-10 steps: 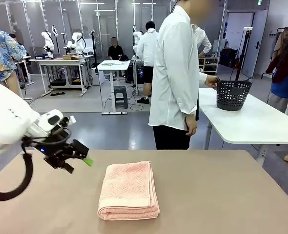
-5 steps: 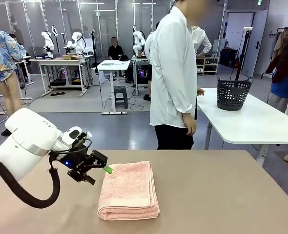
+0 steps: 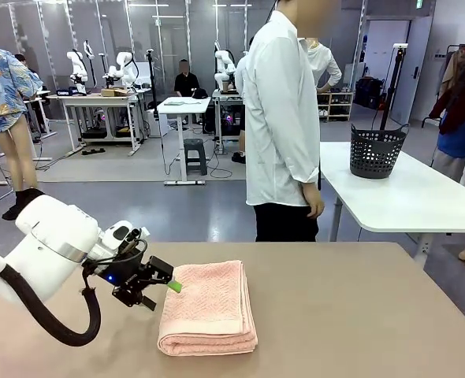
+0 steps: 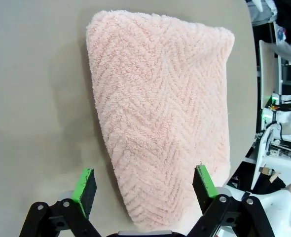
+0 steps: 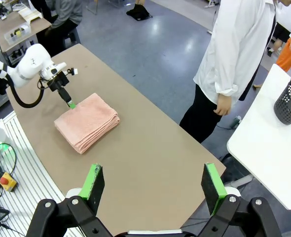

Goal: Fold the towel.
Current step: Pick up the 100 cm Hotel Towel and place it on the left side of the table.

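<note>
Towel (image 3: 208,307) lies folded, stacked in layers, mid-bench (image 3: 358,315). Left gripper (image 4: 144,186) open, jaws wide, low over the towel's near-left edge, one pad over cloth, other over bare bench. Right gripper (image 5: 153,183) open, high above, empty. Person (image 3: 284,118) stands at far side.

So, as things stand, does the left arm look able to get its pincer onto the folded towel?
Probably yes. The left pincer is open at the towel's near-left edge, the fingers straddling one end in the wrist view, and nothing but the towel lies between them on the table.
</note>
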`<state>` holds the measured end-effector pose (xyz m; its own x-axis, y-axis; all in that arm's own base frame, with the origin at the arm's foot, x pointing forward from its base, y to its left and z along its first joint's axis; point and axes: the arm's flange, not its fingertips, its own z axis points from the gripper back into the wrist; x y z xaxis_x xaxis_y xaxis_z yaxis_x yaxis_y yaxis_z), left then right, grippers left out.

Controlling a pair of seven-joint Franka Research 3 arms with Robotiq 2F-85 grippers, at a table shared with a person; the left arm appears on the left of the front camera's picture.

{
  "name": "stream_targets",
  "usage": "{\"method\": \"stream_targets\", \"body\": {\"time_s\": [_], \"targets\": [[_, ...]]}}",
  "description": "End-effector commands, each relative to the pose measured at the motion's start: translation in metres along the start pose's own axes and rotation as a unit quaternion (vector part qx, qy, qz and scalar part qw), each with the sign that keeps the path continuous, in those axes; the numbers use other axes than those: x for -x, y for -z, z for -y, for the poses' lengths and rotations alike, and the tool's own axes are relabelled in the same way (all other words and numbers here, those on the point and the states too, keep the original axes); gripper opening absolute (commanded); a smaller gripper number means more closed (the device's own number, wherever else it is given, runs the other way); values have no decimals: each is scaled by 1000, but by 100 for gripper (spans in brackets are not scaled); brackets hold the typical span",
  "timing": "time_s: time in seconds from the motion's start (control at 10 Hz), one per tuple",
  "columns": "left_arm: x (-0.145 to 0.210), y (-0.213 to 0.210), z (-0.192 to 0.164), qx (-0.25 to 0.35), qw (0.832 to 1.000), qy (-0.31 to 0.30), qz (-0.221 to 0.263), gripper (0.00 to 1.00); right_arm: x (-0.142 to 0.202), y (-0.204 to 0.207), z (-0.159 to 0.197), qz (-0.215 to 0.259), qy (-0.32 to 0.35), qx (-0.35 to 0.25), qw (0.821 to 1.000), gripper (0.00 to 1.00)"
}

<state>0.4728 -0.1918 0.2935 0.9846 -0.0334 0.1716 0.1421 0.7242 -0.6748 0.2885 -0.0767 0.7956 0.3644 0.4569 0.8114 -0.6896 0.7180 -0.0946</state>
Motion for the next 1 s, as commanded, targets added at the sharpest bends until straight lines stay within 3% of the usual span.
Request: {"method": "stream_targets", "body": {"time_s": [0.0,0.3,0.4,0.5,0.7,0.9], "targets": [[3,13,-7,39,999,10,6,100,0,0,0,-1,2,1,1000,100],[4,28,-9,79,997,-7,4,100,0,0,0,-1,2,1,1000,100],[1,30,-7,75,997,-3,9,77,0,0,0,-1,2,1,1000,100],[-1,32,-7,77,997,-6,10,40,0,0,0,-1,2,1,1000,100],[-3,34,-4,78,997,-4,8,0,0,0,0,-1,2,1,1000,100],[-4,37,-4,75,997,-4,5,0,0,0,0,-1,2,1,1000,100]]}}
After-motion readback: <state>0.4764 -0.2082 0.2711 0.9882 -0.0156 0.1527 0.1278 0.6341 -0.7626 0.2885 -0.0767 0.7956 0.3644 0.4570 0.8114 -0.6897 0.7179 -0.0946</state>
